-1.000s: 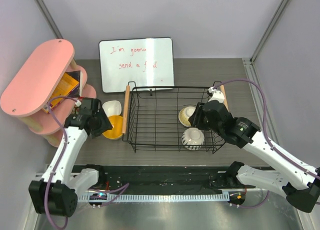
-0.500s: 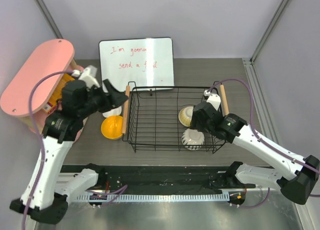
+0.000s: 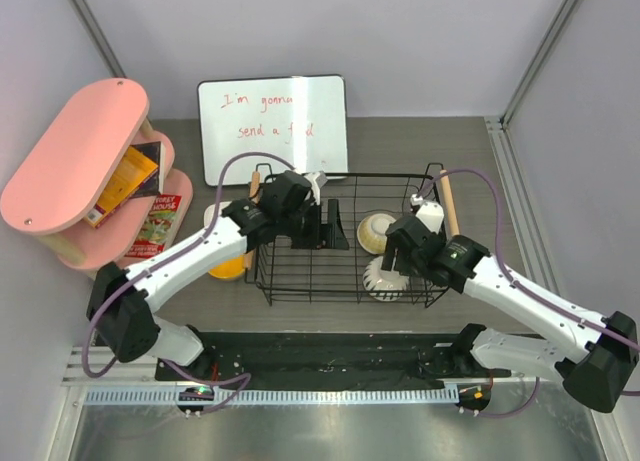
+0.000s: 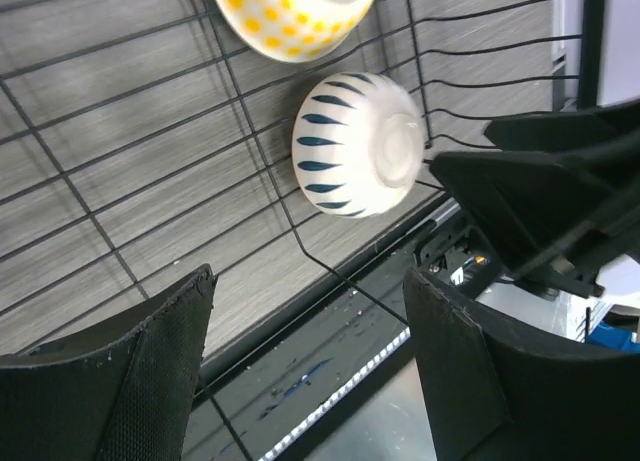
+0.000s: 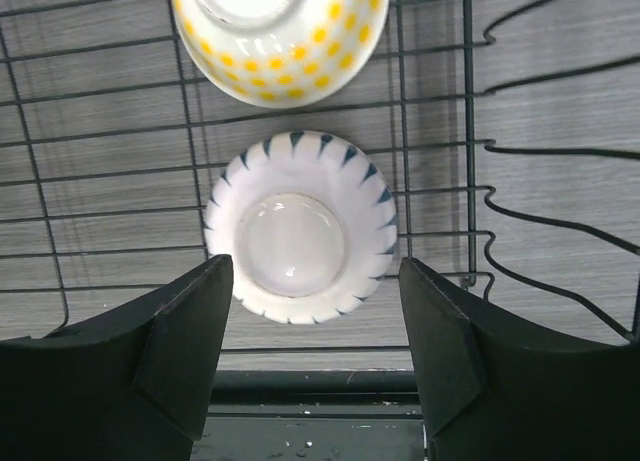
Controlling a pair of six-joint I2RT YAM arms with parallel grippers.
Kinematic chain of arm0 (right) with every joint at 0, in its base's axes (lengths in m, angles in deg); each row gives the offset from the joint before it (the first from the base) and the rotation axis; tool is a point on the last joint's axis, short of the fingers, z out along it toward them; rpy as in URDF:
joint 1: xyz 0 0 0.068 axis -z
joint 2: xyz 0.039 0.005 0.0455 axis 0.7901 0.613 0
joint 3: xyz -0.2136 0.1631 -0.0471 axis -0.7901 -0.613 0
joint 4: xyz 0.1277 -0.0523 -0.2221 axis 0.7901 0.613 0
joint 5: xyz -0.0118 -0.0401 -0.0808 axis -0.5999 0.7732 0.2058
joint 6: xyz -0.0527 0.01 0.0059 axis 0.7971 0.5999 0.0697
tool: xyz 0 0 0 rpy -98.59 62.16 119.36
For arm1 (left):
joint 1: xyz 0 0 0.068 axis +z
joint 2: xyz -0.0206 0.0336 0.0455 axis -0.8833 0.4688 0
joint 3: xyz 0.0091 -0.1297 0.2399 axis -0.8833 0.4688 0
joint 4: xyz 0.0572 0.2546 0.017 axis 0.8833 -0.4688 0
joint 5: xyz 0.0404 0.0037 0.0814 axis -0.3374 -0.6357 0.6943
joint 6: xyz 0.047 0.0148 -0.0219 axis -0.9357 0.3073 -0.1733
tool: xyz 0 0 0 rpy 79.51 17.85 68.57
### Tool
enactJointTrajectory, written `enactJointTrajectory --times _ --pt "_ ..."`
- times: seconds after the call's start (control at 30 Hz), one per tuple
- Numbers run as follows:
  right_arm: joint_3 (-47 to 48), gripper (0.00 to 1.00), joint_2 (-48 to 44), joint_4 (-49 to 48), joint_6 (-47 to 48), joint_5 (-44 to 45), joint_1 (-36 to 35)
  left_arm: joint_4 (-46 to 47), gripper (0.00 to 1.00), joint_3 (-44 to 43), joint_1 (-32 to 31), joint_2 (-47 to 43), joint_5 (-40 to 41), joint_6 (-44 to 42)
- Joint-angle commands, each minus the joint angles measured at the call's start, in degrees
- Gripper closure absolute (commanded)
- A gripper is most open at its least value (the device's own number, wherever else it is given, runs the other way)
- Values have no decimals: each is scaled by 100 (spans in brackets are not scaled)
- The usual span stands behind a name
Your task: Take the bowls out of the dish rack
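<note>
At the left of the top view, an orange bowl point(image 3: 229, 270) sits on the desk point(image 3: 400, 146) just outside the dish rack point(image 3: 300, 297), half hidden under my left arm. A white bowl point(image 3: 212, 213) peeps out just above it in the frame. I judge those two unloaded, and I see no other bowl out on the desk.

My left jaws hang over the middle of the rack, apart, with nothing between them. In the rack's right half lie two bowls. One is a cream bowl with yellow dots point(image 3: 374, 231). Just below it in the frame is a white bowl with blue ticks point(image 3: 383, 279), bottom up. My right jaws hover over that white one, spread wide to either side of it, and as far as I can tell they do not touch it.

So I reckon I am about halfway: two bowls are out and two are yet to lift.
</note>
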State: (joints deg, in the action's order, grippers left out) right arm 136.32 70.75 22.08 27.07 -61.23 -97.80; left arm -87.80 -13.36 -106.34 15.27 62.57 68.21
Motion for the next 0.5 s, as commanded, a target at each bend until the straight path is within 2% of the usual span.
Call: enactJointTrajectory --times 0.0,0.17,0.33,0.47 --pt "-259 27 -299 -87 -248 81 60 972 24 145 -70 256 -495 243" --pt "-690 27 -150 -640 -160 -437 192 1509 24 31 -281 871 -1066 383" --pt "-884 27 193 -852 -99 -614 219 1571 24 -268 -466 1557 -1111 392" --pt "-919 28 141 -870 -90 -579 227 1930 22 -40 -519 1882 -1120 602"
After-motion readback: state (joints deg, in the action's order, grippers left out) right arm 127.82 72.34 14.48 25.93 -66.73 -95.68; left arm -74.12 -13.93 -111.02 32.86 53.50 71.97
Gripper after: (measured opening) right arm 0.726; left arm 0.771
